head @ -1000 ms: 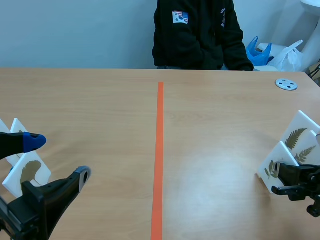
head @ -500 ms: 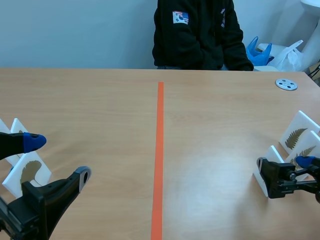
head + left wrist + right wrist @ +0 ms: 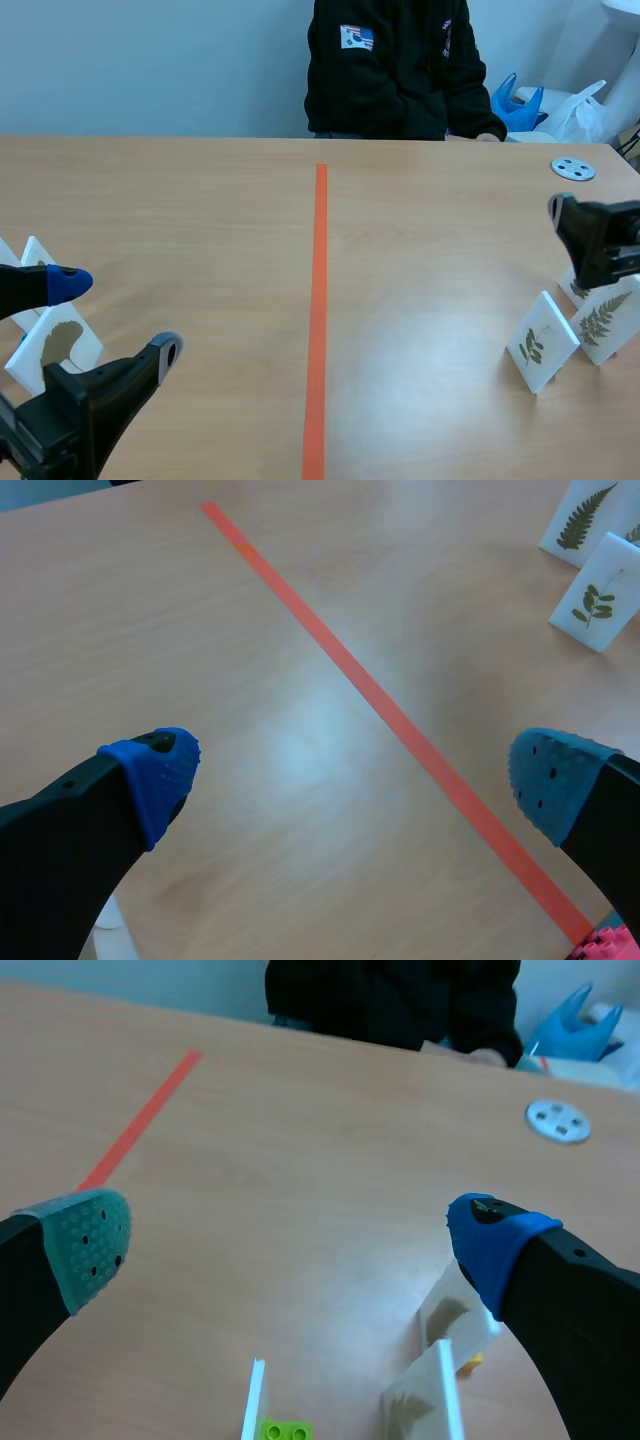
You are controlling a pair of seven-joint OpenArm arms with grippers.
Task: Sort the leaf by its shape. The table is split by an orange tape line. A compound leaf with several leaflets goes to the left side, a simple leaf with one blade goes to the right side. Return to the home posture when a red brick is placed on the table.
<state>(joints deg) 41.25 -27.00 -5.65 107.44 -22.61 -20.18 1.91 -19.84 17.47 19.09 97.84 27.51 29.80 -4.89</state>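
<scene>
Leaf card [image 3: 543, 342] upright; below raised, spread right claw [image 3: 290, 1240]; apart

Right of the orange tape line [image 3: 320, 300] on the pale wooden table [image 3: 200, 200], white cards [image 3: 543, 341] bear olive-green leaf prints; left of it, a white card [image 3: 57, 343] shows a brownish leaf.

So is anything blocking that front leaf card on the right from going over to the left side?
Nothing visible: between the front leaf card and the left side lies only bare table and the tape line.
</scene>
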